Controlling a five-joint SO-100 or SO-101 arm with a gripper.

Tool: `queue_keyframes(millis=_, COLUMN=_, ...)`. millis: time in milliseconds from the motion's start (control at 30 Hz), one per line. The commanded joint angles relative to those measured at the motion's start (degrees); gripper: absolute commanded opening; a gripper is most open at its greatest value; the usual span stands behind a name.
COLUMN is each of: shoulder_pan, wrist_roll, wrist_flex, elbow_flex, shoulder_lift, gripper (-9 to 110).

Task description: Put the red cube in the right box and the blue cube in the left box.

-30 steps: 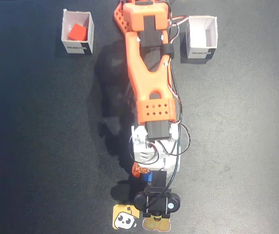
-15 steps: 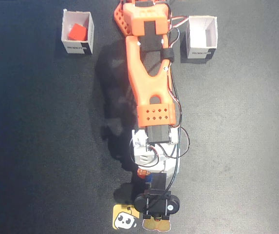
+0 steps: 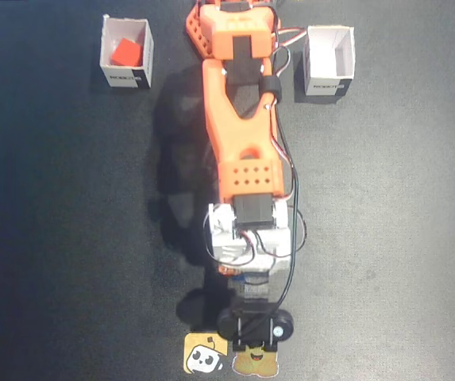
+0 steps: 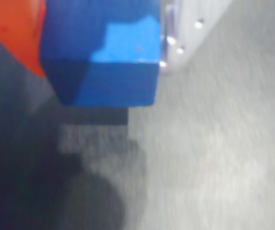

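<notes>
Fixed cam: top-down, far, whole mat. Wrist cam: very close on blue cube [image 4: 103, 57]; cube barely visible in fixed view.

Dark black mat [image 3: 60, 238] fills the whole fixed view, faintly speckled, lit from above, soft shadows. Two cartoon stickers [image 3: 205, 354] at bottom edge. Wrist view blurry, surface looks greyish, probably glare.

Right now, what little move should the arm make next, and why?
Probably lift and swing toward the empty white cardboard box. The small blue cube sits clamped in the pincer, and the small red cube already lies in the other white box.
</notes>
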Motion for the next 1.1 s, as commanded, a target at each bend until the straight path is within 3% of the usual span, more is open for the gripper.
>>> queue_keyframes(millis=0, shoulder_pan=0.26, wrist_roll=-0.62, wrist_flex=0.53, elbow_flex=1.32, shoulder_lift=8.88, gripper=10)
queue_keyframes(millis=400, shoulder_pan=-3.6, wrist_roll=-2.46, wrist_flex=-5.19, elbow_flex=19.69, shoulder_lift=24.26, gripper=11)
queue_keyframes(millis=800, shoulder_pan=-19.07, wrist_roll=-2.46, wrist_flex=-5.19, elbow_flex=38.85, shoulder_lift=43.95, gripper=11)
queue_keyframes(millis=1067, shoulder_pan=-29.18, wrist_roll=-1.05, wrist_flex=-1.93, elbow_flex=42.36, shoulder_lift=47.29, gripper=11)
